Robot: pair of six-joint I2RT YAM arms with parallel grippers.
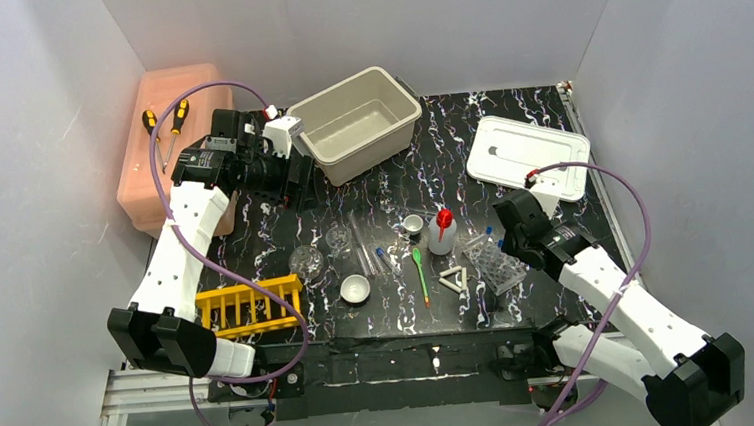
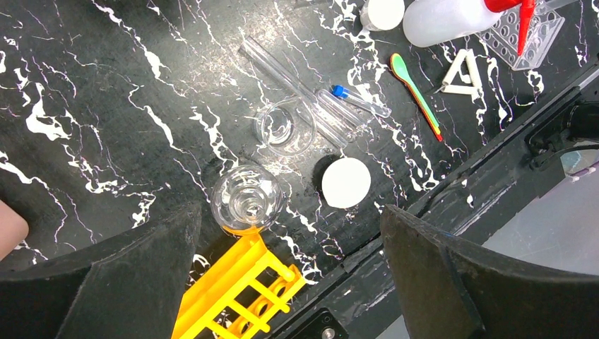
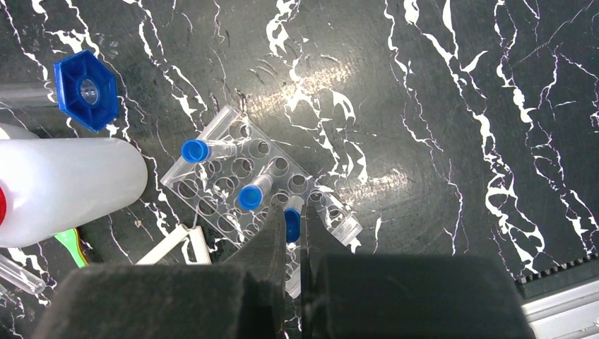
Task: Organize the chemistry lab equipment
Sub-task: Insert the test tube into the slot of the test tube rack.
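Note:
My right gripper (image 3: 293, 215) is shut on a blue-capped clear tube (image 3: 292, 227) just over the clear plastic rack (image 3: 233, 185), which holds two more blue-capped tubes (image 3: 195, 150). The red-capped squeeze bottle (image 1: 442, 234), green spoon (image 1: 420, 272) and white triangle (image 1: 454, 280) lie to the rack's left. My left gripper (image 2: 289, 233) hangs open and empty high above the glass flask (image 2: 247, 199), with the yellow tube rack (image 2: 236, 296), white bowl (image 2: 346, 182), a clear beaker (image 2: 285, 127) and long glass tubes (image 2: 282, 67) below. In the top view the left gripper (image 1: 303, 183) is near the beige bin.
A beige bin (image 1: 320, 142) stands at the back centre and a white flat lid (image 1: 529, 152) at the back right. The pink box (image 1: 173, 147) with two screwdrivers (image 1: 168, 119) sits against the left wall. Walls close in three sides.

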